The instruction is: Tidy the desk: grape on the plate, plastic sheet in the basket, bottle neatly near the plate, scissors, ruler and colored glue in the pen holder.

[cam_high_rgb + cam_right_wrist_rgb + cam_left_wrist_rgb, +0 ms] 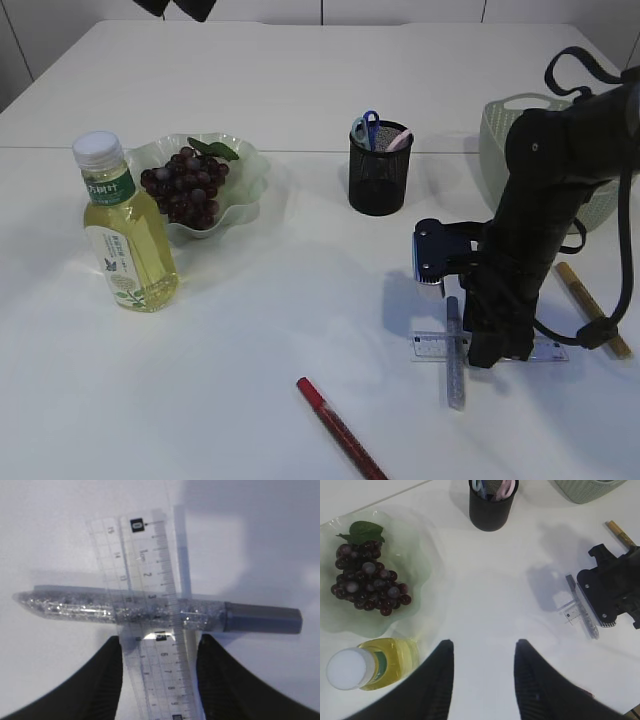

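Where one ruler (pixel 150 620) crosses, one glue stick lies.

The right arm (pixel 545 200) is seen in the exterior view as a chain of matte black, rounded housings, thick at the upper joint and narrower toward the wrist. Black cables (pixel 575 65) are looped above its upper housing, and another is looped beside the lower links. A boxy black module with a pale blue-white face (pixel 432 255) is mounted at the wrist. From above, in the left wrist view, small pale screws are shown on that black block. The right pincer (pixel 159 652) and the left pincer (pixel 482 652) are each formed by two tapering black fingers with finely ribbed surfaces.
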Controlling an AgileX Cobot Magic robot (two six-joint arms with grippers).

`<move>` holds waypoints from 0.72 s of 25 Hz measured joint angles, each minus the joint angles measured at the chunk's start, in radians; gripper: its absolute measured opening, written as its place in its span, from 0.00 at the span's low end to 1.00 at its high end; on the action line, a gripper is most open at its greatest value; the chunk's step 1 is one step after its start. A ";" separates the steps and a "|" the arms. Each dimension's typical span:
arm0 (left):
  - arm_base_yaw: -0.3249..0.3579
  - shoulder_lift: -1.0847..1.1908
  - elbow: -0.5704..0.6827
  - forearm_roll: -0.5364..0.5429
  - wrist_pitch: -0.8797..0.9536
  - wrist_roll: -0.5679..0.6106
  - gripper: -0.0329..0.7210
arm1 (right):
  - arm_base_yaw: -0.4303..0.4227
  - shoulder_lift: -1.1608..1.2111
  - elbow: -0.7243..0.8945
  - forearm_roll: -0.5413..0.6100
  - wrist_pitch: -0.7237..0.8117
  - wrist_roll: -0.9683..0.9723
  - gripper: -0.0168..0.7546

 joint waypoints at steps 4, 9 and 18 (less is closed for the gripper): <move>0.000 0.000 0.000 0.000 0.000 0.000 0.44 | 0.000 0.000 0.000 0.000 0.000 0.000 0.52; 0.000 0.000 0.000 0.000 0.000 0.000 0.44 | 0.000 0.000 0.000 0.017 0.002 0.000 0.52; 0.000 0.000 0.000 0.000 0.000 0.002 0.44 | 0.000 0.000 0.000 0.035 0.002 0.000 0.52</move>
